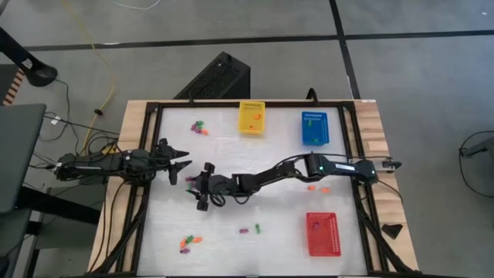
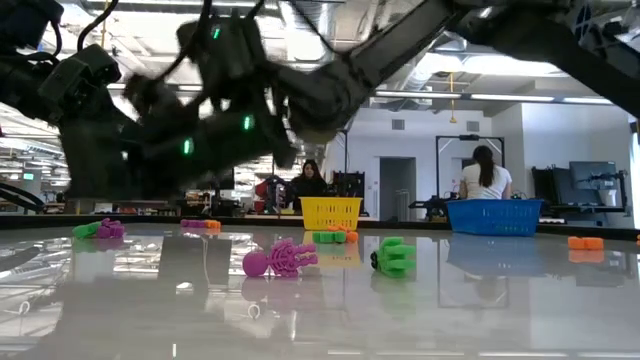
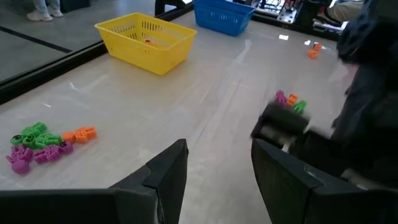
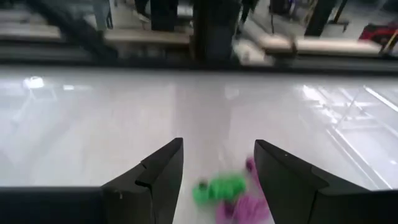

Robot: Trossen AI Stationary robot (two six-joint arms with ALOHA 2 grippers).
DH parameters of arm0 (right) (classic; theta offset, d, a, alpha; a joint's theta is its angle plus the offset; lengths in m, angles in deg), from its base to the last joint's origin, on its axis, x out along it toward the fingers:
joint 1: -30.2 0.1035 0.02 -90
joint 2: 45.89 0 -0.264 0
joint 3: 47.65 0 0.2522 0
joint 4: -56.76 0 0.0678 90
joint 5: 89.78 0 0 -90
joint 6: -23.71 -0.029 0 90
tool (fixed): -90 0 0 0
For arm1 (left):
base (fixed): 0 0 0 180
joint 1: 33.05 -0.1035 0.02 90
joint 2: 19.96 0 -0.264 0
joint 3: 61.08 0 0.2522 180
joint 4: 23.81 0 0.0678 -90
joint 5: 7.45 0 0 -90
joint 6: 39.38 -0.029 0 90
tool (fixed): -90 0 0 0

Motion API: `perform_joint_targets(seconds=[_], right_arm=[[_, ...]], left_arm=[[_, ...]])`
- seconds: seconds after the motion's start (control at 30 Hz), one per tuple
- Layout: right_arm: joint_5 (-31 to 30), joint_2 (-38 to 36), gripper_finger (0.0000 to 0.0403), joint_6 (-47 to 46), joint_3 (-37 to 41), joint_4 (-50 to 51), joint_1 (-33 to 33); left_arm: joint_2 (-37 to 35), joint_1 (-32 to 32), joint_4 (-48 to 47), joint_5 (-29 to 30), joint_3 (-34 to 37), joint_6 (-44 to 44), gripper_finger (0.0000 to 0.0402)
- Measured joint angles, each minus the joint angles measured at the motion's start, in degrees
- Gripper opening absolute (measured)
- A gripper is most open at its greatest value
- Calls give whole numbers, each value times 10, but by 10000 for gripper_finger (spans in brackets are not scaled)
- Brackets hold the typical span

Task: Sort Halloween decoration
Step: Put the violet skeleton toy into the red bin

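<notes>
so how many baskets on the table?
3. Yellow basket at the far edge near the middle, blue basket just to its right, red basket near the front right corner. The high view covers the whole table, so none are likely hidden.

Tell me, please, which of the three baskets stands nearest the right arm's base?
The blue basket, standing together with the yellow basket along the far edge; the red basket stands alone at the table's near right corner.
</notes>
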Motion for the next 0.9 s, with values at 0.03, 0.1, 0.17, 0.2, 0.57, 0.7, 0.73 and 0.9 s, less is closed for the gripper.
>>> perform_joint_targets(seconds=[0.03,0.1,0.17,0.2,0.57,0.7,0.73,0.9], right_arm=[[0,3,226,0,0,9,-1],[1,4,226,0,0,22,-5],[1,-1,226,-1,-2,40,-9],[1,-1,226,-1,-3,47,-11],[24,-2,226,-3,-3,125,-26],[32,-2,222,-7,-3,133,-28],[31,-2,220,-7,-3,133,-28],[32,-2,197,3,-2,113,-27]], left_arm=[[0,0,0,0,0,0,169],[0,0,0,0,0,0,169],[0,0,0,0,0,0,169],[0,0,0,0,0,0,169],[0,0,0,0,0,0,169],[0,0,0,0,0,0,169],[0,0,0,0,0,0,169],[0,0,0,0,0,0,169]])
